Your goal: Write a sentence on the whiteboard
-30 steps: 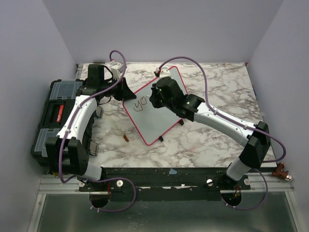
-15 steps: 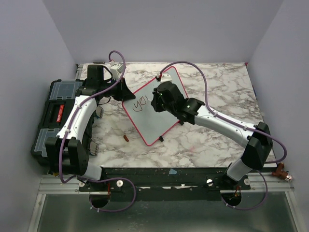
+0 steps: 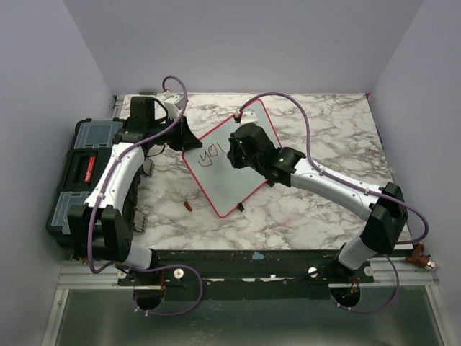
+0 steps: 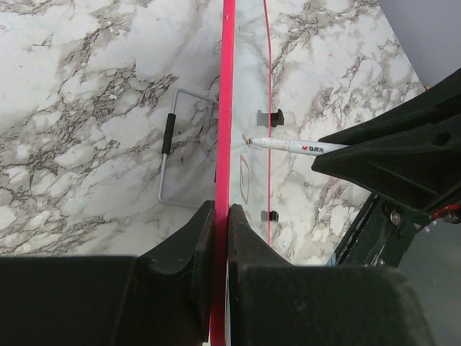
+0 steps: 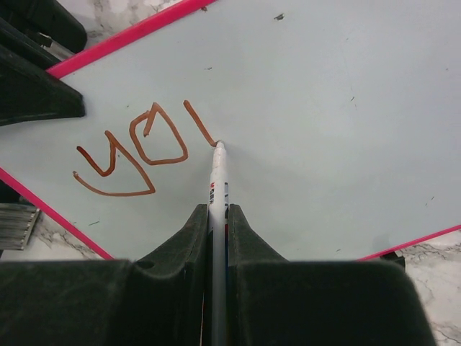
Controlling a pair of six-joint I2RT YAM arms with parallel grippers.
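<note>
Possibly the glossy red-framed whiteboard (image 5: 324, 108) slips in the clamped left hand (image 4: 222, 213), skidding the right hand (image 5: 217, 210), pinching a white marker (image 5: 218, 169), toward three o'clock.

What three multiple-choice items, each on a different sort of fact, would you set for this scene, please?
1. Where is the toolbox in the top view?
A. At the far left
B. At the far right corner
C. Between the arms' bases

2. What colour is the frame of the whiteboard?
A. Blue
B. Red-pink
C. Green

3. What is the state of the right gripper?
A. Open and empty
B. Shut on the marker
C. Shut on the toolbox

Answers:
1. A: the top view shows the black box at the left edge.
2. B: both wrist views show a red-pink rim around the white surface.
3. B: the right wrist view shows the jaws closed on the barrel, with its tip at the writing.
</note>
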